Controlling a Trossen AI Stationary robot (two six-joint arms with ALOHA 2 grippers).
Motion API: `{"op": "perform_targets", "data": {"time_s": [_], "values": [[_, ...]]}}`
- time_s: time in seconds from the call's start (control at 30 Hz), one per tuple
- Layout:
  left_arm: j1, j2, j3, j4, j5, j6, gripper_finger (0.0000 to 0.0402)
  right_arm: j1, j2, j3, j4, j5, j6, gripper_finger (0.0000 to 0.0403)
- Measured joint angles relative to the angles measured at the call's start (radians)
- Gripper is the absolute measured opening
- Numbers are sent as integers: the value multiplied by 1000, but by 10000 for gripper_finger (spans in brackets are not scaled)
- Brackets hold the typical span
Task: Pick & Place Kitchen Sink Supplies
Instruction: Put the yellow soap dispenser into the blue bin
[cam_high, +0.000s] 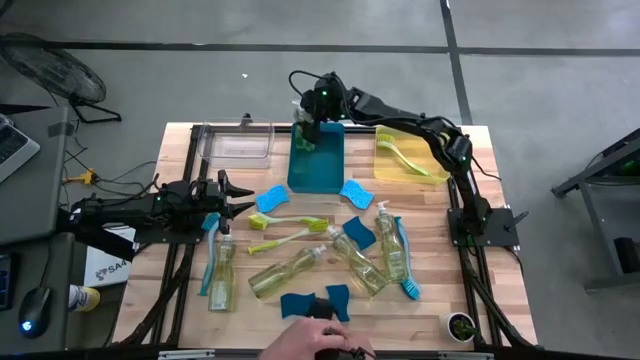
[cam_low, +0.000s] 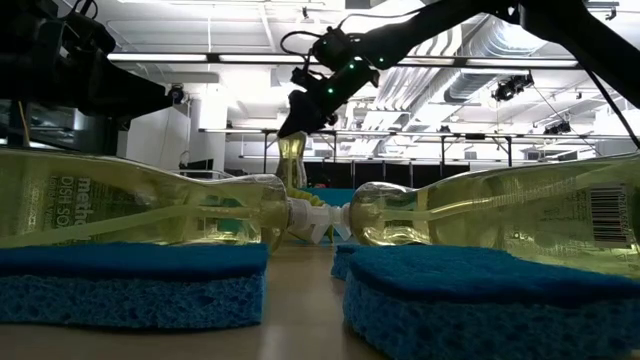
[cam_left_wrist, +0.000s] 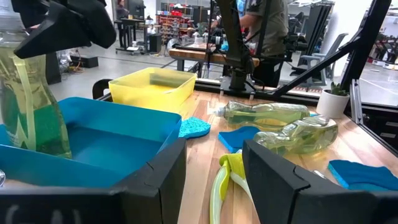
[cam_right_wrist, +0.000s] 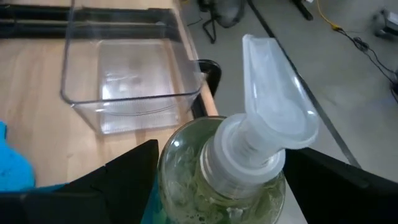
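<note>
A clear pump bottle of yellow-green soap (cam_right_wrist: 205, 168) stands upright at the far end of the teal bin (cam_high: 320, 165). My right gripper (cam_high: 308, 125) is over it, shut on it. The bottle (cam_left_wrist: 28, 106) shows inside the bin in the left wrist view, and its base seems to be on the bin's floor. My left gripper (cam_high: 235, 195) waits open at the table's left with nothing between its fingers. Several more soap bottles (cam_high: 290, 268), blue sponges (cam_high: 357, 192) and dish brushes (cam_high: 285, 222) lie on the table's middle. My right gripper holds the soap bottle by its shoulders (cam_right_wrist: 177, 155), just below the pump collar, one finger on each side. The fingers slant down at it from the table's right. The bottle stands upright in the teal bin with its pump head up.
A clear bin (cam_high: 238, 145) stands left of the teal one. A yellow bin (cam_high: 400, 155) on the right holds a lime-green brush. A person's hand (cam_high: 320, 340) reaches in at the near edge. A small plant pot (cam_high: 460, 325) sits at the near right corner.
</note>
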Motion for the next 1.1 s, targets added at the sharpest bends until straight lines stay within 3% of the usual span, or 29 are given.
{"op": "perform_targets", "data": {"time_s": [0.17, 0.37, 0.9, 0.97, 1.1], "values": [[0, 0, 0, 0, 0, 0, 154, 5, 0, 0, 12, 121, 75, 324], [0, 0, 0, 0, 0, 0, 154, 6, 0, 0, 14, 41, 148, 324], [0, 0, 0, 0, 0, 0, 154, 16, 0, 0, 5, 17, 258, 324], [0, 0, 0, 0, 0, 0, 154, 16, 0, 0, 6, 48, 238, 324], [0, 0, 0, 0, 0, 0, 154, 26, 0, -1, 49, 220, 221, 324]]}}
